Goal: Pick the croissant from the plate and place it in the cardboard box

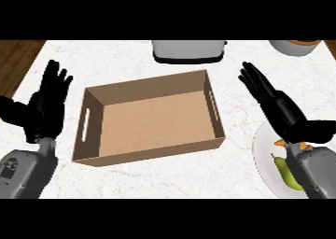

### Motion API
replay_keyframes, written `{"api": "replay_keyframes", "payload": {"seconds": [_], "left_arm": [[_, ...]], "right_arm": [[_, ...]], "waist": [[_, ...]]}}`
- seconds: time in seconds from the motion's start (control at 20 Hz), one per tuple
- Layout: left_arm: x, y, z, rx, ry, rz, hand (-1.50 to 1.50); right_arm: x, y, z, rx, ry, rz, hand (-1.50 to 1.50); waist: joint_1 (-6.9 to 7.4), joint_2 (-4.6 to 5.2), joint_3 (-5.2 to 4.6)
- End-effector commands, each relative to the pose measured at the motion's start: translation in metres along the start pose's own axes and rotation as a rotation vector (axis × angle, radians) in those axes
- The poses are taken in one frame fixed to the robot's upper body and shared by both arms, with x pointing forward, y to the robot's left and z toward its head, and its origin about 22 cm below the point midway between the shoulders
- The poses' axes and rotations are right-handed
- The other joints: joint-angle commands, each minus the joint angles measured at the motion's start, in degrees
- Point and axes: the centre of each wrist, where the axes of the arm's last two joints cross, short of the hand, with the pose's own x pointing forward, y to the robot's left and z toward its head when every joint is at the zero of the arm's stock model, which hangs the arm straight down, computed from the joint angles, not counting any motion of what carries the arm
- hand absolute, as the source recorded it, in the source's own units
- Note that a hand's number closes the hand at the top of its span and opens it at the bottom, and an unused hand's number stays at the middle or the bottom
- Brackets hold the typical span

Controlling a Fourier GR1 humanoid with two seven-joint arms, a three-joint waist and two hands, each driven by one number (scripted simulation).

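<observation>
1. The croissant point(305, 146) shows only as a small orange sliver on the plate point(263, 154), mostly hidden behind the right wrist.
2. The plate is cut off by the right forearm; a green item point(288, 173) lies on it, hard to identify.
3. The right hand point(281, 109) is above the plate's far edge, fingers straight, holding nothing.
4. The cardboard box point(149, 119) sits mid-counter, open.
5. The left hand point(46, 100) is spread flat, left of the box, holding nothing.
6. A toaster point(189, 50) and a plant pot are cut off at the top.
</observation>
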Motion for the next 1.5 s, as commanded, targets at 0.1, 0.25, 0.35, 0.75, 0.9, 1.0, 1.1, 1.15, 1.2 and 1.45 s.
{"api": "replay_keyframes", "payload": {"seconds": [0.1,0.25,0.35,0.75,0.9,1.0,1.1,1.15,1.2,1.45], "left_arm": [[-0.01,0.045,0.001,0.049,0.0,-0.316,0.0],[-0.018,0.098,0.007,0.071,0.043,-0.564,0.0],[-0.034,0.082,0.014,0.039,0.111,-0.482,0.0],[-0.044,0.099,0.022,0.024,0.113,-0.581,0.0],[-0.035,0.101,0.016,0.025,0.106,-0.578,0.0],[-0.036,0.096,0.016,0.015,0.092,-0.574,0.0],[-0.037,0.082,0.014,0.005,0.093,-0.578,0.0],[-0.033,0.094,0.014,-0.004,0.091,-0.596,0.0],[-0.033,0.088,0.016,-0.015,0.104,-0.58,0.0],[-0.043,0.095,0.016,-0.019,0.098,-0.579,0.0]], "right_arm": [[-0.021,-0.046,0.041,0.179,0.027,-0.144,-1.5],[-0.029,-0.071,0.065,0.325,0.097,-0.187,-1.5],[0.053,-0.081,0.018,0.463,-0.049,0.429,-1.5],[-0.035,-0.137,0.116,0.45,-0.08,-0.007,-1.5],[-0.025,-0.151,0.113,0.469,-0.138,0.106,-1.5],[-0.015,-0.161,0.106,0.503,-0.14,0.248,-1.5],[-0.002,-0.167,0.098,0.579,-0.125,0.412,-1.5],[0.0,-0.169,0.095,0.608,-0.107,0.487,-1.5],[0.0,-0.172,0.103,0.658,-0.087,0.518,-1.5],[-0.003,-0.178,0.102,0.841,-0.037,0.67,-1.5]], "waist": [[-1.09,0.91,-2.74],[-0.22,1.65,-2.47],[-0.62,-0.64,-2.9],[0.41,1.92,-2.34],[0.72,1.58,-2.37],[1.46,1.63,-2.43],[1.43,1.61,-2.45],[2.63,1.62,-2.53],[2.42,1.51,-2.48],[2.45,1.64,-2.82]]}}
